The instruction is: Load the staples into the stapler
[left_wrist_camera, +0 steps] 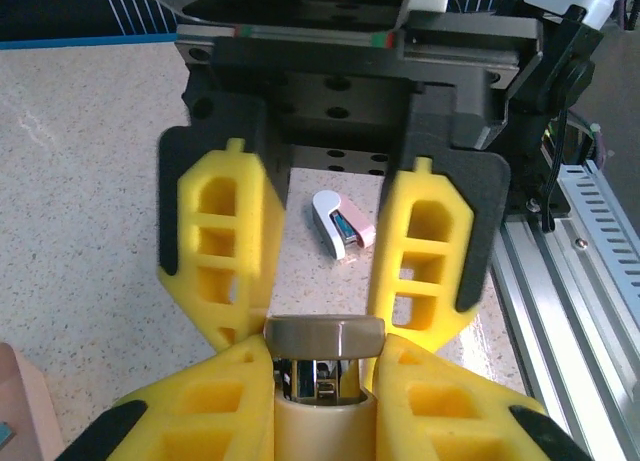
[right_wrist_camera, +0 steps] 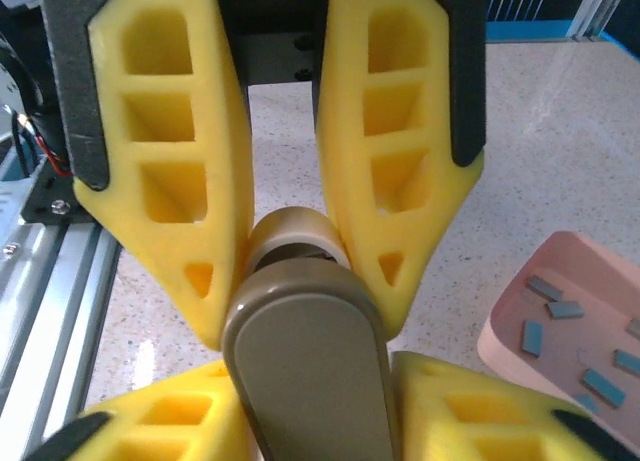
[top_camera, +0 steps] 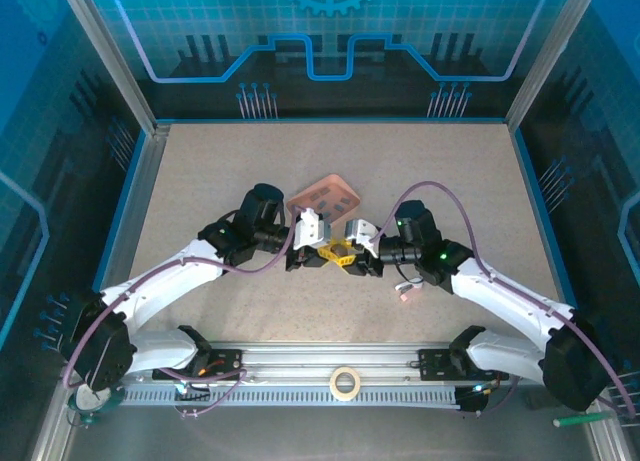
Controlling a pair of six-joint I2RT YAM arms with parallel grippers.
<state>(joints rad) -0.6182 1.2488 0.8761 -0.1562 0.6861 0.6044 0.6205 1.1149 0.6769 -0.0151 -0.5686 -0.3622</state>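
— Staples (right_wrist_camera: 560, 309): where are they?
— Loose in the pink tray (right_wrist_camera: 503, 333), several small grey strips lying at odd angles. In the top view the tray sits on the table (top_camera: 200, 181), just beyond the two grippers.
— And the stapler (left_wrist_camera: 320, 421)?
— It is tan and sits between both grippers, at the middle of the table's near half. Bright metal shows between its lid and its base.
— Left gripper (left_wrist_camera: 322, 351)?
— Clenched on the stapler's base, with its yellow fingers pressing both sides.
— Right gripper (right_wrist_camera: 308, 361)?
— It faces the left one, and their tips almost meet. Its fingers sit against either side of the lid, so it grasps the stapler too.
— Anything else down there?
— A white stapler (left_wrist_camera: 338, 224) with a pink part lies on the table. From the left wrist it shows through the gap between the right gripper's fingers. It is well apart from the tray.
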